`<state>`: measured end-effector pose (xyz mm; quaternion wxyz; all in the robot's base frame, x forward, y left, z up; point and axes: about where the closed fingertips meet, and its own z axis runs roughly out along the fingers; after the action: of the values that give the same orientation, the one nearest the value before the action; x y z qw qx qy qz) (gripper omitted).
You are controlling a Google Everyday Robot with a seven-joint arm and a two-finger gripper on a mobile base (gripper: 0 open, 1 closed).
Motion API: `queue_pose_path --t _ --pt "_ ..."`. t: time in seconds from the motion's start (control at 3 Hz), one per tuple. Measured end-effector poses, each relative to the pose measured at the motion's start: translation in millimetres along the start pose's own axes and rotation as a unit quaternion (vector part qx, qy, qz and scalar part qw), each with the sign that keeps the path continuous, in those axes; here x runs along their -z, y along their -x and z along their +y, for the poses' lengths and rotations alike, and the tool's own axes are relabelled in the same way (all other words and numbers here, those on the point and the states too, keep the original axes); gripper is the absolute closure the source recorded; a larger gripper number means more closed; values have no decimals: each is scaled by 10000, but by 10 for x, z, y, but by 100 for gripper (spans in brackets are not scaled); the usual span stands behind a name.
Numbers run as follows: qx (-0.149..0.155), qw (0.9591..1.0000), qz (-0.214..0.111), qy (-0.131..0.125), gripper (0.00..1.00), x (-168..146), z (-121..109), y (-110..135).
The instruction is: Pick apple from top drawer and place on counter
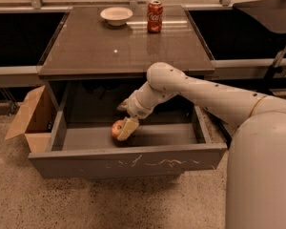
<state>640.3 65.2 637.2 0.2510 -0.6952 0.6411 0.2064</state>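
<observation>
The apple point(115, 128), red with yellowish patches, lies on the floor of the open top drawer point(128, 162), left of centre. My gripper point(125, 129) reaches down into the drawer from the right and sits right against the apple's right side, covering part of it. The arm comes in in front of the front edge of the counter point(124, 46), the glossy grey-brown table top above the drawer.
A white bowl point(116, 15) and a red soda can point(155, 16) stand at the back of the counter. An open brown cardboard box point(31, 116) sits on the floor left of the drawer. The robot's white body fills the lower right.
</observation>
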Motion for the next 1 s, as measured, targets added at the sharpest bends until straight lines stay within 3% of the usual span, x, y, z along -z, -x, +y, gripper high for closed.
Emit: queue_pose_path --t 0.67,1.0 --pt "-72 9999 25 124 72 -104 52 -56" --pt "125 9998 -166 34 95 106 142 62"
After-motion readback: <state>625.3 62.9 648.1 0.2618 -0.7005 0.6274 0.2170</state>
